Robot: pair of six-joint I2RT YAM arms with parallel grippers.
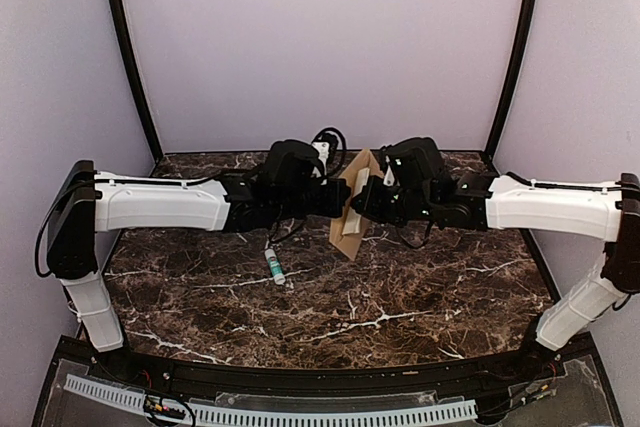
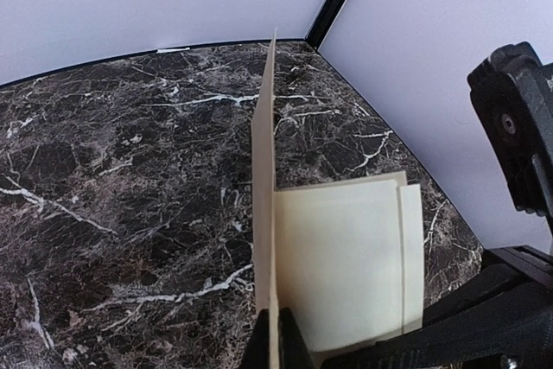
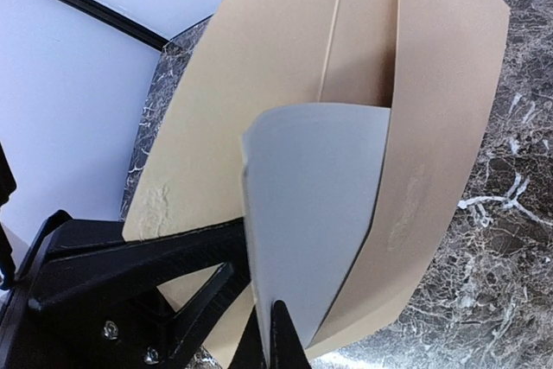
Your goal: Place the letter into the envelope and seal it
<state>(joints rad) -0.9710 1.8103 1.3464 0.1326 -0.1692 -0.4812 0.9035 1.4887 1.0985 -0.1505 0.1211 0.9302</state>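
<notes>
Both arms meet over the middle of the table. The brown envelope point(image 1: 350, 232) hangs upright in the air between them. My left gripper point(image 1: 337, 197) point(image 2: 275, 347) is shut on its edge, so the left wrist view shows the envelope point(image 2: 263, 153) edge-on. My right gripper point(image 1: 360, 202) point(image 3: 272, 339) is shut on the folded pale letter point(image 3: 311, 205), whose far end lies against the envelope's point(image 3: 259, 58) open side. How far it reaches inside I cannot tell. The letter point(image 2: 346, 257) shows cream and folded to the right of the envelope's edge.
A small white tube with a green end point(image 1: 274, 266) lies on the dark marble table point(image 1: 400, 297), left of and below the envelope. A black cable point(image 1: 328, 139) loops at the back. Lilac walls close in the table on three sides.
</notes>
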